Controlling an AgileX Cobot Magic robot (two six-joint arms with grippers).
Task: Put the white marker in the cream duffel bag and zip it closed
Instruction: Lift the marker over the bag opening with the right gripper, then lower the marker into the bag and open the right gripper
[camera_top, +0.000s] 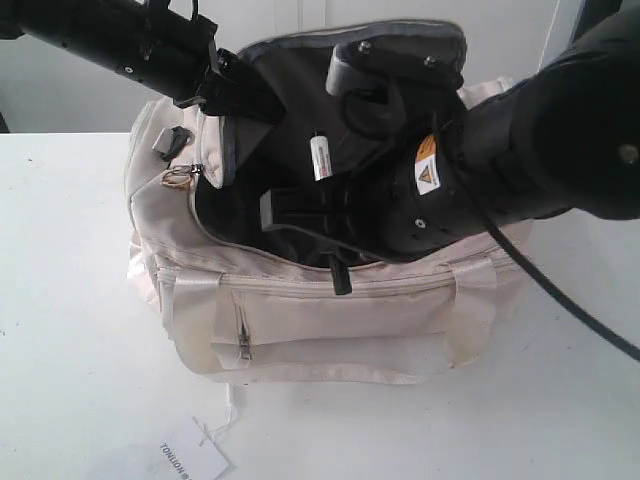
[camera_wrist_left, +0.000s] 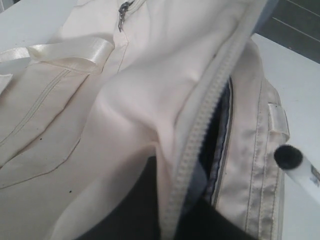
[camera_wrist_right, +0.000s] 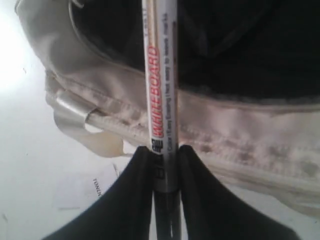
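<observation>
The cream duffel bag (camera_top: 330, 320) lies on the white table with its top flap lifted and its dark inside showing. My left gripper (camera_top: 232, 95) is shut on the flap's zip edge (camera_wrist_left: 200, 130) at the bag's upper left and holds it up. Over the opening, my right gripper (camera_top: 335, 245) is shut on the white marker (camera_top: 321, 158). The marker's barrel with red printing (camera_wrist_right: 159, 85) reaches from the fingers (camera_wrist_right: 127, 200) across the bag's rim (camera_wrist_right: 240, 145) and over the dark interior. A black end of the marker (camera_wrist_left: 289, 157) shows beside the bag in the left wrist view.
A gold ring zip pull (camera_top: 180, 178) hangs at the bag's left end. A front pocket zip pull (camera_top: 243, 345) and satin handles (camera_top: 195, 300) face the camera. A white paper tag (camera_top: 195, 460) lies on the table in front of the bag.
</observation>
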